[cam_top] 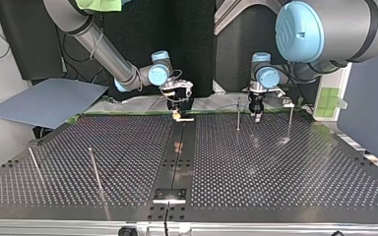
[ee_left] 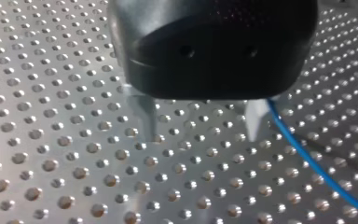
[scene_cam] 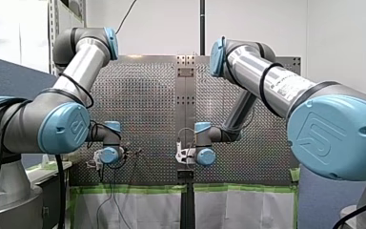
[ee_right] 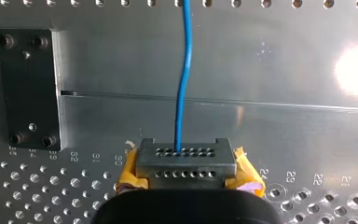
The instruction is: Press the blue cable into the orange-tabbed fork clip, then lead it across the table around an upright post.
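Your right claw [ee_right: 186,163] clamps the blue cable [ee_right: 183,84] running to its twelve o'clock; your left claw [ee_left: 200,133] gapes empty.

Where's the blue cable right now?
In the right wrist view the blue cable runs ahead from between my right gripper's yellow pads over the table's smooth middle strip; in the left wrist view it passes beside my left gripper.

Pointing both wrists downward. Holding left claw [ee_left: 201,135] spread, metal fingers apart. Holding yellow-padded right claw [ee_right: 186,161] pinched shut.
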{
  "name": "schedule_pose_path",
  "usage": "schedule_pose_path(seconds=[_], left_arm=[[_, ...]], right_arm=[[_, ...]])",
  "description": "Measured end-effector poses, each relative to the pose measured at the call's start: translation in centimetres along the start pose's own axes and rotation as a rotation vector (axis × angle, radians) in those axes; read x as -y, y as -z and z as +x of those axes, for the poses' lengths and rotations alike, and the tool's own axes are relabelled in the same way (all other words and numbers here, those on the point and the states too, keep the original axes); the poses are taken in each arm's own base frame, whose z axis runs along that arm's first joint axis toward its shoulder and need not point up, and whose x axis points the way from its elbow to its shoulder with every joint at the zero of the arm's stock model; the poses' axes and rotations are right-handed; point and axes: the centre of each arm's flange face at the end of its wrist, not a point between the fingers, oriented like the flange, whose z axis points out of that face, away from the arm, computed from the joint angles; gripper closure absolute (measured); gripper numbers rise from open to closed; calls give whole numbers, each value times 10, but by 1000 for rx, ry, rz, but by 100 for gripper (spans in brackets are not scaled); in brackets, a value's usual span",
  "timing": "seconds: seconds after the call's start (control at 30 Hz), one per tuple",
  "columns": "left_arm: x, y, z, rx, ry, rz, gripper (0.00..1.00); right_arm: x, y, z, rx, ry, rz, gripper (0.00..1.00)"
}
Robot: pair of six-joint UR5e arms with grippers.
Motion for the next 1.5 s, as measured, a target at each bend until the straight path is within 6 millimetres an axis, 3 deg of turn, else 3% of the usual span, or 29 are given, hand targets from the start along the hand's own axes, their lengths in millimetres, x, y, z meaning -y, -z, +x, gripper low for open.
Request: schedule_pose_path(seconds=[0.2,0.63,1.23,1.5], left_arm=[[-5,7,6,-62,-30,26,0],[-12,53,31,-189,-122,102,0],[6,109,-3,-161,-76,244,0],[12,130,0,-169,-68,270,0]], right_arm=[[0,0,0,0,-3,0,100],[0,0,0,1,-1,1,100],[1,2,-2,22,1,2,100],[0,2,-2,22,1,3,100]])
